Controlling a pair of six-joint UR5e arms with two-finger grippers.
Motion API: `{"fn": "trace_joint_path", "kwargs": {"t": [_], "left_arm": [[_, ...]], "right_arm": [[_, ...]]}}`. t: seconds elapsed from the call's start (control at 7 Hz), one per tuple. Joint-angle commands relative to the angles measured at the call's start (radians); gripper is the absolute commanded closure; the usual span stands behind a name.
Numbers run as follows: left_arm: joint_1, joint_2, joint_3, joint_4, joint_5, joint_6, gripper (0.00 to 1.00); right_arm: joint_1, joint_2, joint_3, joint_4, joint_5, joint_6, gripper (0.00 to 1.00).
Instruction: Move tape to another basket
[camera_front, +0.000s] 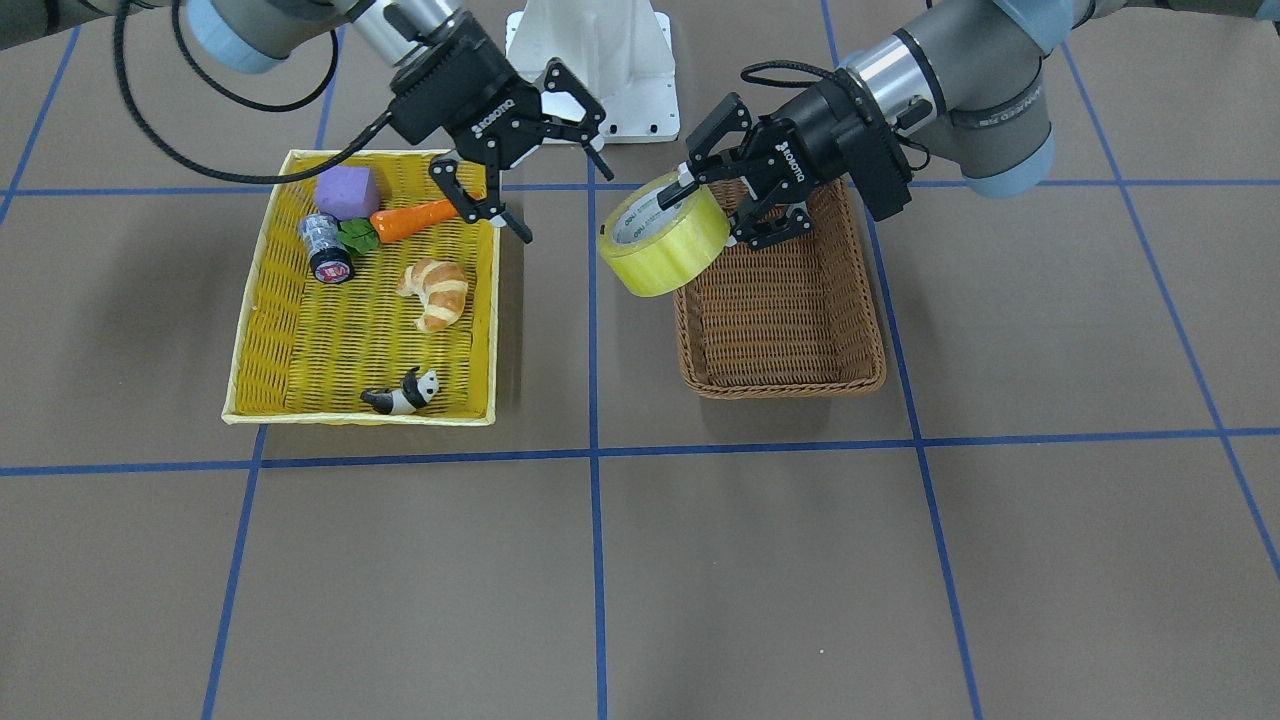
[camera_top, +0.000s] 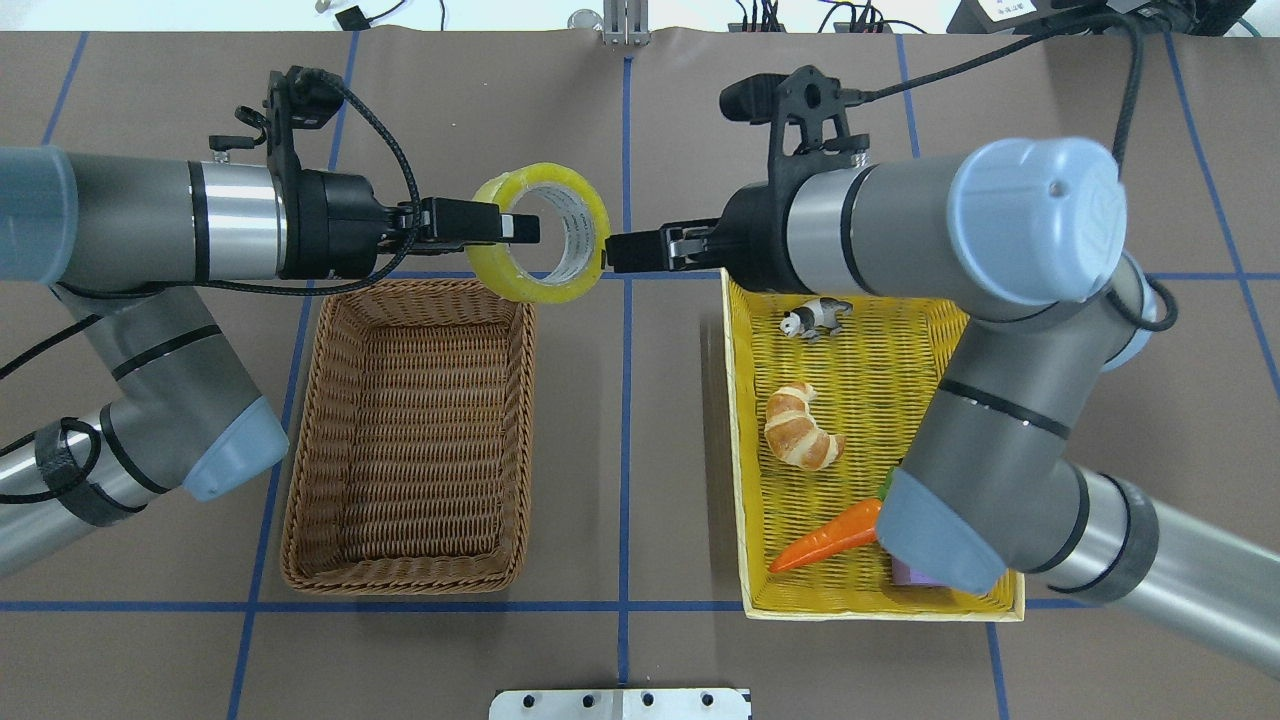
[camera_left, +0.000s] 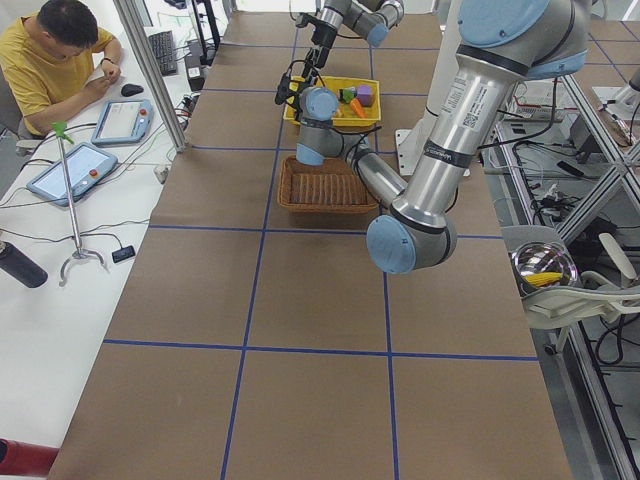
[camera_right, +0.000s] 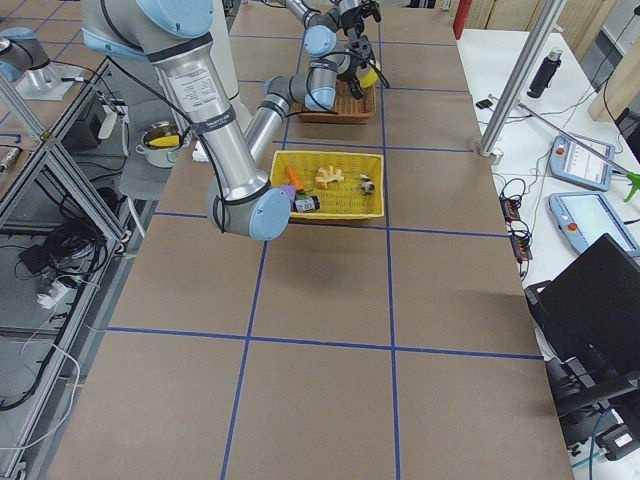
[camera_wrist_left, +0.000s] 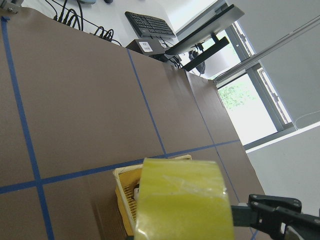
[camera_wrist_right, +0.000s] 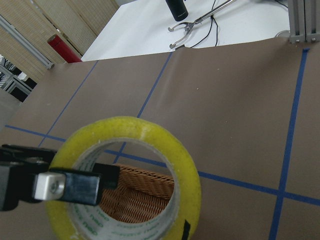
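The tape (camera_front: 668, 240) is a large yellowish roll with a grey-white core. My left gripper (camera_front: 712, 203) is shut on its wall, with one finger inside the core and one outside. In the overhead view my left gripper (camera_top: 497, 228) holds the tape (camera_top: 522, 285) in the air, over the brown wicker basket's (camera_top: 400, 582) far corner nearest the table's centre line. The basket (camera_front: 785, 386) holds nothing. My right gripper (camera_front: 565, 205) is open and empty, just beside the tape over the table's centre line. The tape also shows large in the left wrist view (camera_wrist_left: 182, 200) and the right wrist view (camera_wrist_right: 135, 131).
A shallow yellow woven tray (camera_front: 250, 330) holds a croissant (camera_front: 435, 292), a carrot (camera_front: 410, 220), a purple block (camera_front: 347, 192), a small dark roll (camera_front: 328, 250) and a panda figure (camera_front: 405, 393). The white robot base (camera_front: 592, 60) stands behind the tray and basket.
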Motion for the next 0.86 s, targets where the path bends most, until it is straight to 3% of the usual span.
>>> {"fn": "trace_joint_path", "kwargs": {"t": [0.0,0.14,0.29,0.43,0.57,0.71], "left_arm": [[0.006,0.081,-0.008,-0.010,-0.005,-0.139,1.00],[0.009,0.085,0.008,-0.079,-0.003,-0.398,1.00],[0.009,0.096,0.015,-0.107,0.006,-0.536,1.00],[0.015,0.131,0.015,-0.107,0.038,-0.548,1.00],[0.030,0.165,0.016,-0.109,0.076,-0.540,1.00],[0.050,0.174,0.022,-0.119,0.105,-0.536,1.00]], "right_arm": [[0.186,-0.009,-0.062,-0.108,0.155,-0.034,0.00],[0.266,-0.014,-0.119,-0.118,0.224,-0.095,0.00],[0.353,-0.022,-0.184,-0.140,0.332,-0.166,0.00],[0.420,-0.063,-0.209,-0.183,0.396,-0.263,0.00],[0.495,-0.107,-0.222,-0.231,0.411,-0.312,0.00],[0.530,-0.156,-0.229,-0.275,0.418,-0.484,0.00]]}}
